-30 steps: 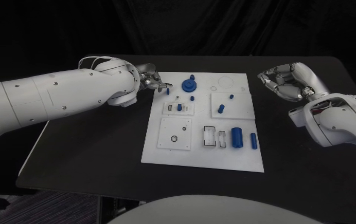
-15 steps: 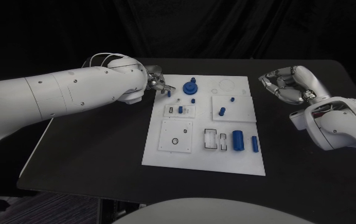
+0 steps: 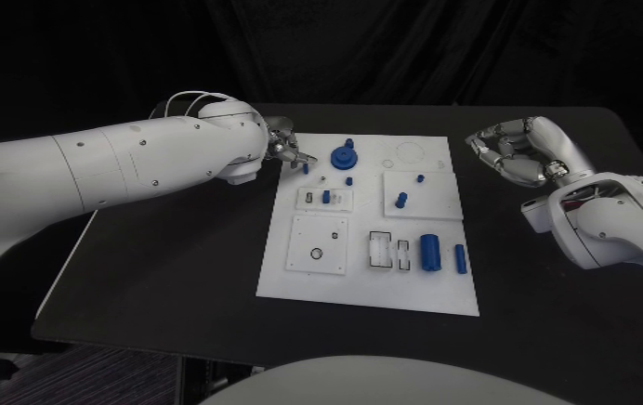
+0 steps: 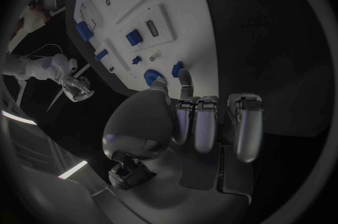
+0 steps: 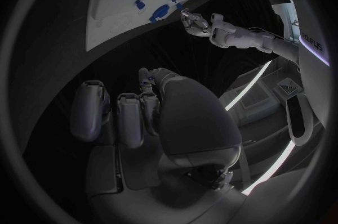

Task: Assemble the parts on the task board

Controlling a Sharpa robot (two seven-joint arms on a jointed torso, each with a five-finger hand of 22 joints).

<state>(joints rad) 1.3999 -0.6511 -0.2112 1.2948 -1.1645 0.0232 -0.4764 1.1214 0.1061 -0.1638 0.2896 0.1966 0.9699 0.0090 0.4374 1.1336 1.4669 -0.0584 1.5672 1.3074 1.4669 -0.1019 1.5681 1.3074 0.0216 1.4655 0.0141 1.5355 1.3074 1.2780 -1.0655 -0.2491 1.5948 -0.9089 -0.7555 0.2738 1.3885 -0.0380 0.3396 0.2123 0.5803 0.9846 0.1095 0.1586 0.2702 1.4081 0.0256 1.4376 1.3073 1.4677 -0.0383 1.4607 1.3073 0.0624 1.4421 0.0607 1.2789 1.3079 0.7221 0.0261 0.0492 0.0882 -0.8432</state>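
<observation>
Black table (image 3: 175, 266): left hand (image 3: 282, 148) at board's (image 3: 369, 289) far-left corner, above small blue peg (image 3: 304, 167), upright; right hand (image 3: 520, 151) clenched, well apart.

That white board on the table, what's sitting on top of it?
On the task board: small blue parts, including a round blue part and a blue cylinder. The left hand covers its far-left corner.

backdrop (image 3: 402, 24): black cloth with soft vertical folds, hanging behind the counter and across the whole width of the head view.
counter (image 3: 175, 256): black, matte top; far edge straight against the cloth, near left corner above the floor.
floor (image 3: 81, 372): dark, faintly striped patch at the lower left corner.
light: dim; bright thin strips (image 5: 247, 86) curve past the rim in the right wrist view.
</observation>
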